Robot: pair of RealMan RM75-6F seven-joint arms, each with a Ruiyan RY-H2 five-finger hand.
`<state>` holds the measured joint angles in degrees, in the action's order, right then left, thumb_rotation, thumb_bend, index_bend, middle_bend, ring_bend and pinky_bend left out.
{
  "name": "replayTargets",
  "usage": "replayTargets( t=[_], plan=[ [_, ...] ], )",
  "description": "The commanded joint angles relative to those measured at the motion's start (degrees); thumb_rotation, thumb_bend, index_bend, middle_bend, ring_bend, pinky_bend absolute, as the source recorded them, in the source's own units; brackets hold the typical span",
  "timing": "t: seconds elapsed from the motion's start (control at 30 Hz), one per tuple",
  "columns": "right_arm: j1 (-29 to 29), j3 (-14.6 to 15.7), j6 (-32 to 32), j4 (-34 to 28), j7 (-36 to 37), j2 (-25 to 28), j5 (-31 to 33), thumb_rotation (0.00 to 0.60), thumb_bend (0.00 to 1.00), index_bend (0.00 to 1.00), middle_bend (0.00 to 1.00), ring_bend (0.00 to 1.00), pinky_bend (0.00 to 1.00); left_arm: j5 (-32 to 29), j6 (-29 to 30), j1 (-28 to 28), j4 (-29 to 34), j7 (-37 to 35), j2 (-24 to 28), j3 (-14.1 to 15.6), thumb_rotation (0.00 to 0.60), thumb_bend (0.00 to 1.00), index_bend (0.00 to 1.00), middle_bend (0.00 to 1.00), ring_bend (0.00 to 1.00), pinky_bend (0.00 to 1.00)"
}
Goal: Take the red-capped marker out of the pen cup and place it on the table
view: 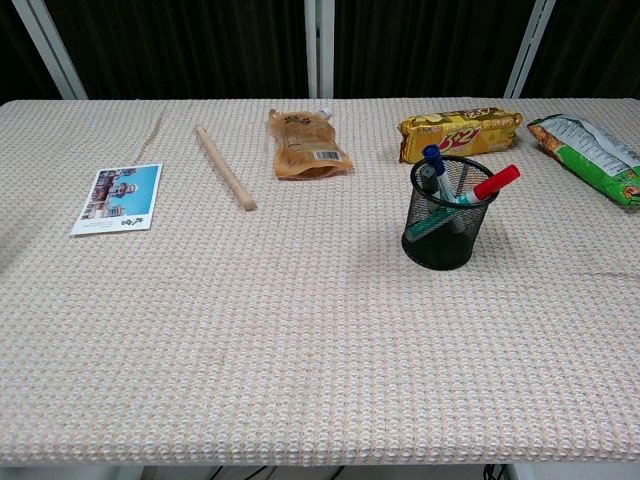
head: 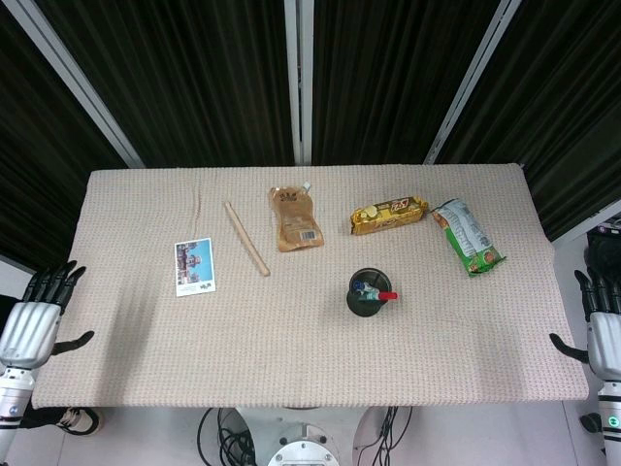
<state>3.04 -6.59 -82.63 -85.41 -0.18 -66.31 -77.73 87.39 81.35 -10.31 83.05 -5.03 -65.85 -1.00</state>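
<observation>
From the head view, the table (head: 146,369) has a woven cloth on it. The black mesh cup (head: 369,294) stands a little right of the middle, about halfway back. The red-capped marker (head: 385,295) is inside it, with its red cap leaning out toward the right. A blue-capped pen (head: 360,286) sits in the cup too.

The left hand (head: 34,316) hangs off the left edge of the table. Its fingers are spread and it holds nothing. The right hand (head: 602,325) hangs off the right edge. It holds nothing as well, and its fingers look apart. Both hands are well apart from the cup, so the job has not started.

Behind the cup lie a brown pouch (head: 295,218), a yellow snack pack (head: 389,215), a green snack bag (head: 467,236), a wooden stick (head: 246,238) and a small picture card (head: 194,266).

From the chest view, no hands show. The cup (view: 448,232) stands upright. The marker (view: 484,187) tilts to the right, and its red cap pokes up above the rim. The blue pen (view: 434,166) leans the other way.

The right hand is nearer, so I think it should do the reach. It should come in from above and pinch only the red cap. It should lift along the marker's tilt, slowly, so the light cup does not tip. Then it can lay the marker on the bare cloth just beside the cup.
</observation>
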Motion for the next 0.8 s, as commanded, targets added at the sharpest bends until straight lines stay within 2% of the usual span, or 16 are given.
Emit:
replayTargets(
  t=[0.03,0.33,0.67,0.8],
  plan=[
    [0.0,-0.01,0.05,-0.03,0.01,0.01,0.03,0.6,0.08,0.0,0.0,0.0,0.0,0.0,-0.04,0.03,-0.12,-0.11,-0.05,0.0,0.6,0.12,0.02,0.0,0.0,0.0],
    [0.51,0.07,0.08,-1.2,-0.58,0.31,-1.12,0.6,0.08,0.0,0.0,0.0,0.0,0.25,0.12,0.1,-0.16,-0.12,-0.2,-0.06,0.6,0.12,0.02,0.0,0.0,0.0],
    [5.3,0.17,2.98,-7.95,-6.85,1.11,-6.51,0.6,0.09,0.0,0.0,0.0,0.0,-0.99,-1.34,-0.25,0.26,-0.49,0.22,-0.45,0.6,0.12,0.02,0.0,0.0,0.0],
    [8.54,-0.42,5.55,-10.99,-11.81,0.45,-8.04,0.6,0.1,0.0,0.0,0.0,0.0,-0.9,-1.44,-0.19,-0.1,-0.9,0.23,-0.33,0.6,0.12,0.02,0.0,0.0,0.0]
  ],
)
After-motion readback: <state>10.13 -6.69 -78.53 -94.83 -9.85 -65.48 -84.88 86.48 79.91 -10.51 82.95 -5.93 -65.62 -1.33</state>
